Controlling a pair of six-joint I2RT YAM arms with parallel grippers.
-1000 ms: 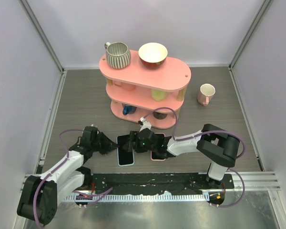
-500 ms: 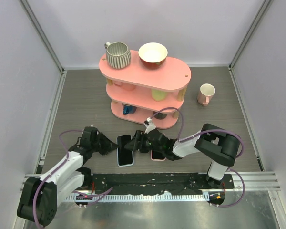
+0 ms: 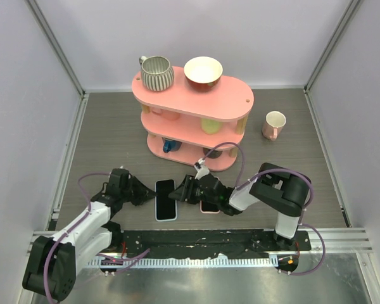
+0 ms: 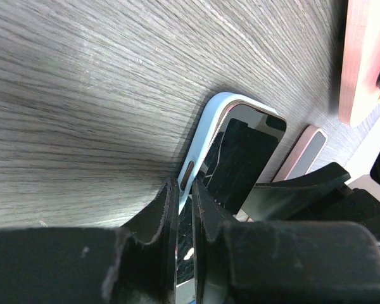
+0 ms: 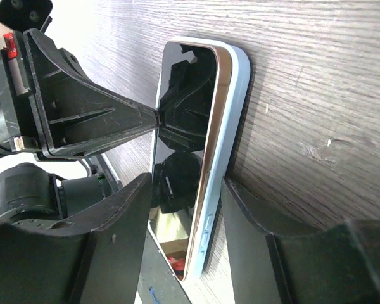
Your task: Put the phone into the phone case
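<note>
Dark grey wood-grain table inside white walls. Near its front edge lies a black glass phone with a gold frame, resting in a pale blue phone case, apparently not fully seated. The left gripper has its fingers almost together, seemingly nipping the case's left rim. The right gripper has its fingers spread on either side of the phone. A pink slab lies just right. The phone looks stiff, slick and breakable, so it is best pressed at its metal edges, while the case rim probably flexes.
</note>
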